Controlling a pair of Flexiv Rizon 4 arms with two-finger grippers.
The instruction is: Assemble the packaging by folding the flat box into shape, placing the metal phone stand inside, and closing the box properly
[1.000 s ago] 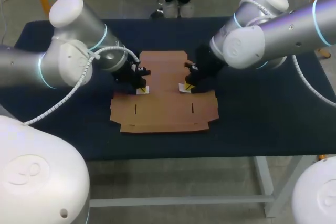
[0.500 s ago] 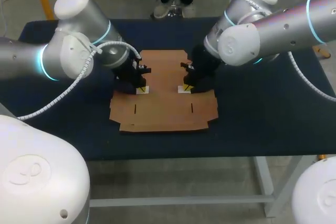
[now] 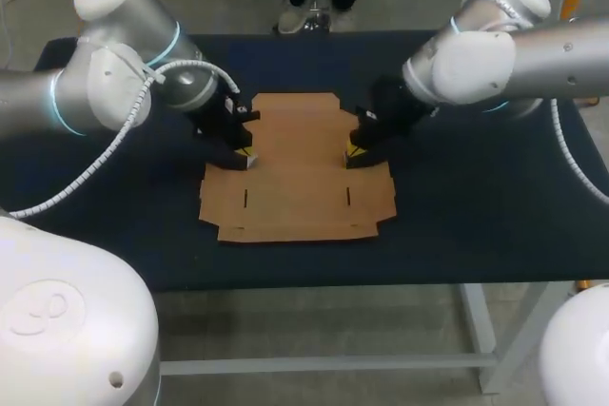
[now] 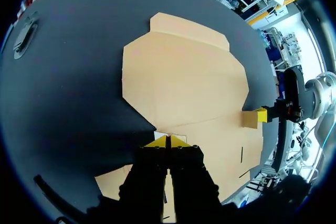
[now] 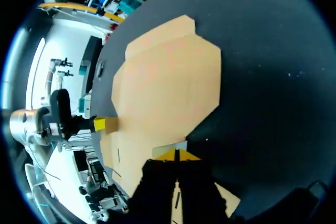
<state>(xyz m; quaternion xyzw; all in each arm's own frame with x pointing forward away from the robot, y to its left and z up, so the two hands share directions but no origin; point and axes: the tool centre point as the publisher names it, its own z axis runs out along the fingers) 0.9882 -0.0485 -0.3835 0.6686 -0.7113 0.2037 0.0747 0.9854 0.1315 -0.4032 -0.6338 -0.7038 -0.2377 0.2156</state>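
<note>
A dark navy table [image 3: 457, 225] filled the scene, with two silver-and-white robot arms reaching in over it from opposite sides, the left arm [image 3: 105, 92] and the right arm [image 3: 495, 54]. Between them a flat brown cardboard box blank [image 3: 295, 187] lay unfolded near the middle of the table, its tabbed end panel pointing to the far edge and its slotted panel toward the near edge.

The left gripper [image 3: 246, 153] was down at the blank's left edge, where the outline notched inward. The right gripper [image 3: 353, 151] stood at the matching notch on the right edge, so the two faced each other across the sheet.

In the left wrist view, the left gripper's yellow tips [image 4: 168, 141] were clenched tip to tip, with no gap between them, right at the cardboard's edge. In the right wrist view, the right gripper's tips [image 5: 176, 153] were pressed together the same way against the opposite edge. Whether either pair had the thin sheet nipped between its fingers could not be told.

A small tan side flap [image 4: 250, 119] stood raised just beside the right gripper's tip.
</note>
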